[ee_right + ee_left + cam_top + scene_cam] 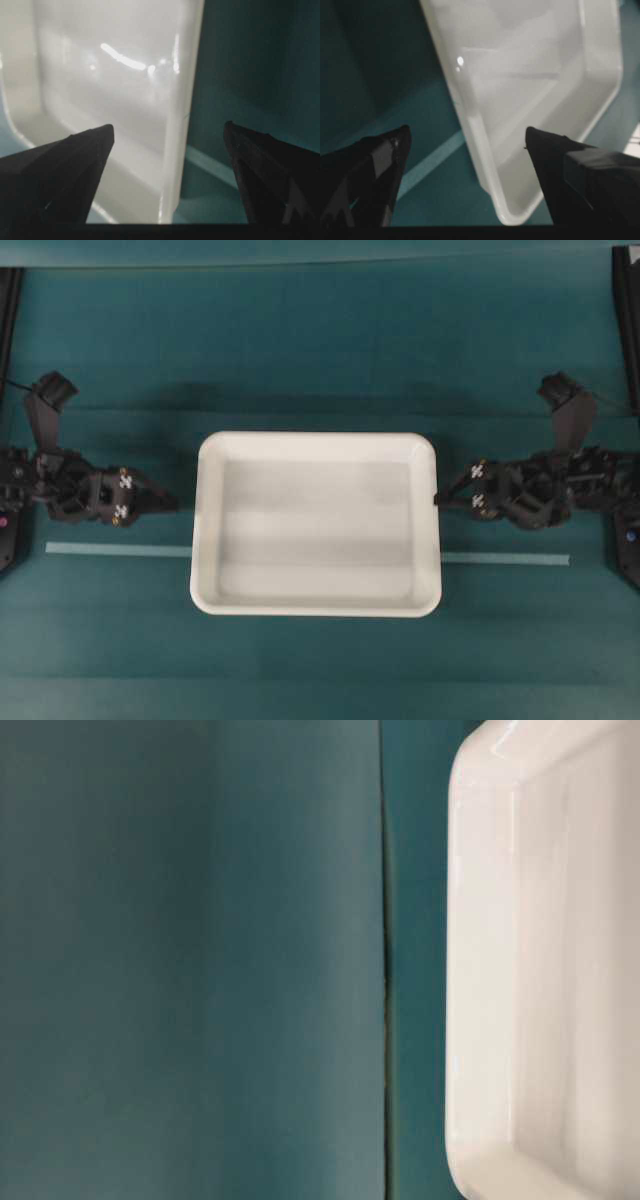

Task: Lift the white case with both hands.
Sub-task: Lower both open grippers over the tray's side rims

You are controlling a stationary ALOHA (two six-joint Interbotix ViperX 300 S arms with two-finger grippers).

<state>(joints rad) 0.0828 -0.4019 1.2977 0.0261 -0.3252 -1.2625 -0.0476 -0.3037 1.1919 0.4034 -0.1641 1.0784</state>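
Grippers, left (172,506) and right (441,498), agape beside white case (316,523)

Black arms, pointed end effector tips, white cross-marked squares (477,471).

1 white case (316,524), w/ nothing inside that shows. 2 black grippers: left gripper (172,505) & right gripper (441,495), each w/ 2 pointed jaws & 2 small white cross-marked squares in the overhead view. 1 pale tape strip (118,550) across 1 teal table (320,350), passing under the case.
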